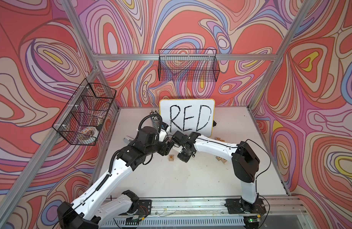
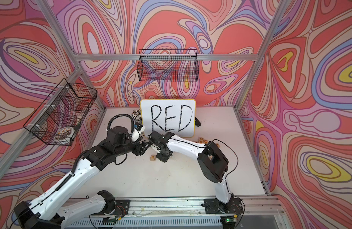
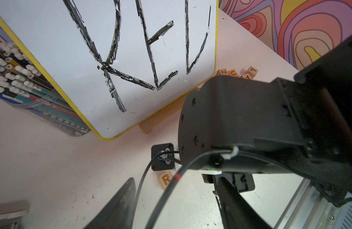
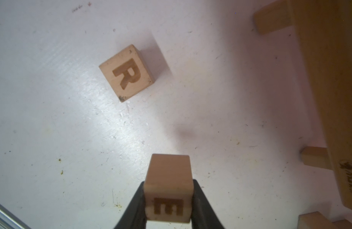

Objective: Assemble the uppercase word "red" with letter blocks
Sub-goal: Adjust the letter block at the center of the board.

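My right gripper (image 4: 168,208) is pinching the E block (image 4: 168,178), with one black finger flat on each side face. The cube is pale, smooth wood with softly rounded edges, and a burnt-brown E faces the camera. It is apart from the R block (image 4: 127,73), which lies letter up on the table (image 4: 52,128) with one corner scuffed dark.

Only the right wrist view shows this grip. In both top views it is hidden under the wrist, just at 3 o'clock of the R block (image 1: 171,157).

My left gripper (image 3: 175,206) has its textured black fingers spread with nothing between them, just at 12 o'clock of the R. The right arm's matte black wrist half blocks its camera. Even so, only this view reads the loose blocks (image 3: 237,73): N, U and L, by the board's corner at about 2 o'clock. I can't pick out a D.

The board (image 1: 187,117) is glossy white with a yellow rim and RED in black marker. It stands at 12 on a wooden stand (image 4: 330,79), whose feet poke out near the E. A pencil cup (image 1: 155,119) sits at 11.

From the R toward 6, scratched white table runs open to the aluminium rail (image 1: 191,206).
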`<state>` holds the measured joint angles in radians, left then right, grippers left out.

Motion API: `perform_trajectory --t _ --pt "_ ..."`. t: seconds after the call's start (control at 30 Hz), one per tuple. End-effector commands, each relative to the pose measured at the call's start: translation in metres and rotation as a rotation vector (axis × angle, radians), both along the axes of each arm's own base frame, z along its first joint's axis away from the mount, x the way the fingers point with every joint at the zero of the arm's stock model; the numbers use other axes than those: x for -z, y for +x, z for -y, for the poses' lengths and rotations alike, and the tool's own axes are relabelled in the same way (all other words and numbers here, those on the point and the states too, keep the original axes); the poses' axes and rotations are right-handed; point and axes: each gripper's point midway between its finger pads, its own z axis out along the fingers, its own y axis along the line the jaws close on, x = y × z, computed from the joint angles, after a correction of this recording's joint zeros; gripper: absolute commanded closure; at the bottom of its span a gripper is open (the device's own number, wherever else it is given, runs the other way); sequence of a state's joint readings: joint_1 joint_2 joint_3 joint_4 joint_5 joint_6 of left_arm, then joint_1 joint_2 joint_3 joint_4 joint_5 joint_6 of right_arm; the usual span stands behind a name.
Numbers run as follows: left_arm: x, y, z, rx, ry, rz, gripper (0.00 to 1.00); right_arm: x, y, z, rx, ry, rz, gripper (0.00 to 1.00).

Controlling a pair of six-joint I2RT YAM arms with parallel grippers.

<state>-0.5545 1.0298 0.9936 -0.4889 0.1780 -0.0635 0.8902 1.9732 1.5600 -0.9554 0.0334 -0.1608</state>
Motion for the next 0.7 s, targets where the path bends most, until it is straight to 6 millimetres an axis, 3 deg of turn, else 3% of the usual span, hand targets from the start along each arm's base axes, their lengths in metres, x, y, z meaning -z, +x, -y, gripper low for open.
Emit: perform_trajectory --t 0.0,0.2,0.67 --pt "0.001 -0.001 -0.003 -0.004 0.003 0.005 0.32 0.005 0.005 0.005 -0.043 -0.021 0.010 0.81" --pt "0.002 -0.007 -0.007 0.012 0.030 -0.004 0.31 0.008 0.004 0.004 -0.093 -0.016 0.015 0.79" --pt "0.034 -0.059 -0.023 0.049 0.018 -0.147 0.30 0.026 0.007 0.011 -0.241 -0.096 -0.011 0.79"
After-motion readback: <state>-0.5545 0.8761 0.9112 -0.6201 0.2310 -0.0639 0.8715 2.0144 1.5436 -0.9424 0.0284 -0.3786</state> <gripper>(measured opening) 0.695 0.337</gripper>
